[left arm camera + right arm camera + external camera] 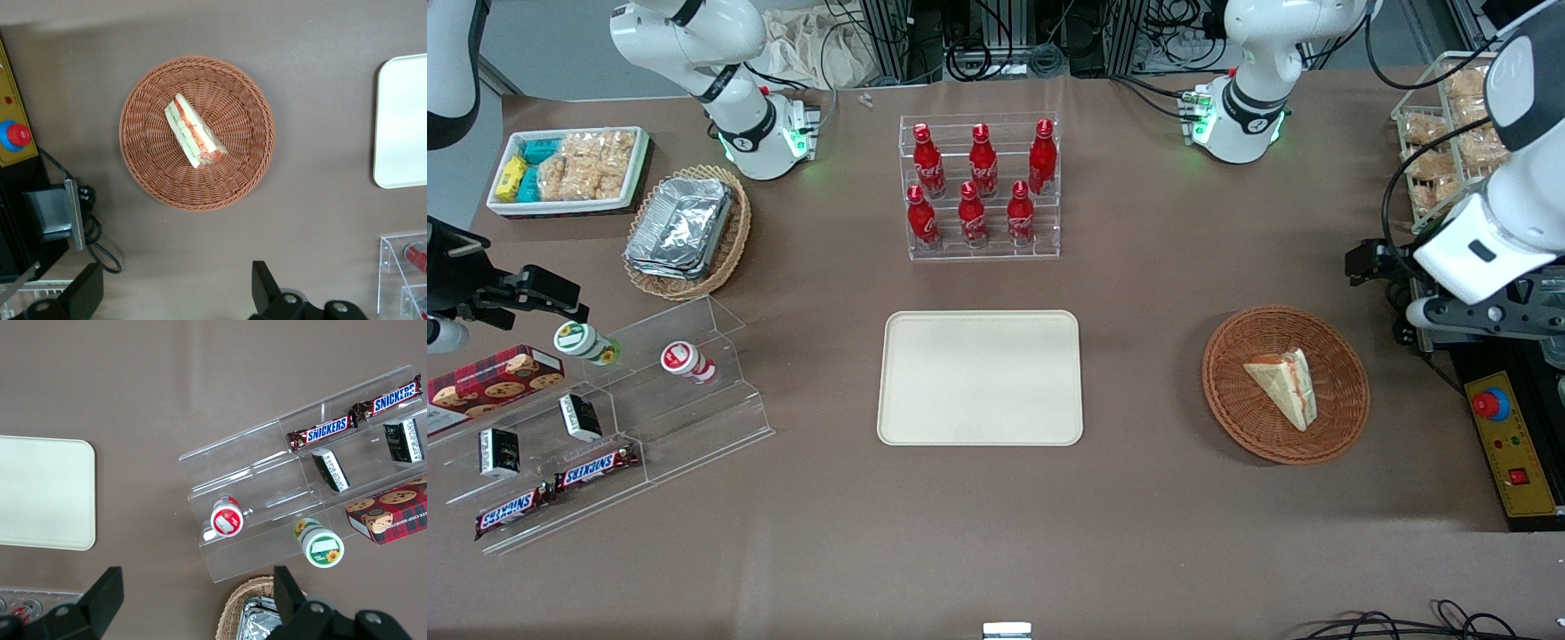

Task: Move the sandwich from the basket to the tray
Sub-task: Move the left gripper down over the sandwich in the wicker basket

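The sandwich point(1285, 384) point(193, 131), a pale wedge with red and green filling along its cut edge, lies in the round reddish-brown wicker basket point(1227, 391) point(143, 170). The cream tray point(980, 377) point(403, 120) point(40, 490) lies flat at the table's middle with nothing on it. My left gripper point(1371, 264) point(175, 293) hangs above the table beside the basket, toward the working arm's end and a little farther from the front camera. It is open, with its fingers wide apart and nothing between them.
A clear rack of red bottles point(982, 187) stands farther from the front camera than the tray. A yellow box with a red stop button point(1507, 444) and a wire rack of snacks point(1440, 133) stand at the working arm's end. A stepped clear shelf point(605, 427) and an oval foil-tray basket point(685, 231) sit toward the parked arm's end.
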Motion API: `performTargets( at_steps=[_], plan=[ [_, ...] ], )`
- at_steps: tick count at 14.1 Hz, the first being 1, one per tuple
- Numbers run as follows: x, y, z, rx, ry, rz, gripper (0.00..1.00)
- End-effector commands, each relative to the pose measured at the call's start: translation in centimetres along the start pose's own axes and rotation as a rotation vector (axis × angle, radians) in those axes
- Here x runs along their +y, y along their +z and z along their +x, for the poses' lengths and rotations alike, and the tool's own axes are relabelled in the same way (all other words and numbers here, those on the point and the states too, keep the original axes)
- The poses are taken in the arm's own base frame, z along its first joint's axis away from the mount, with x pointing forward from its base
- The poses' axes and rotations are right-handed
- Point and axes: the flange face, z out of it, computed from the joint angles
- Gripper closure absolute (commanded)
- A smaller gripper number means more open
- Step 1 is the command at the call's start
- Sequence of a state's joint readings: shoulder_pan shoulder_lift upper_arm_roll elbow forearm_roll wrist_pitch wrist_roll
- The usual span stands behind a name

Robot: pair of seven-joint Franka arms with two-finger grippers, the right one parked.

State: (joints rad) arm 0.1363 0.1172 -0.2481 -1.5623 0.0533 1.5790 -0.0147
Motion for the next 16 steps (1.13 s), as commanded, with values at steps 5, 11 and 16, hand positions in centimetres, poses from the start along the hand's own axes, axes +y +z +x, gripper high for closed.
performTargets(
  at_steps=[5, 11, 16],
  plan=[
    [-0.3, 8.0, 2.5, 0.046, -0.229, -0.005, 0.0],
    [-1.2, 16.8, 3.8, 0.092, -0.416, -0.041, 0.0],
    [-1.9, 23.2, 4.9, 0.115, -0.463, -0.069, 0.0]
  ],
)
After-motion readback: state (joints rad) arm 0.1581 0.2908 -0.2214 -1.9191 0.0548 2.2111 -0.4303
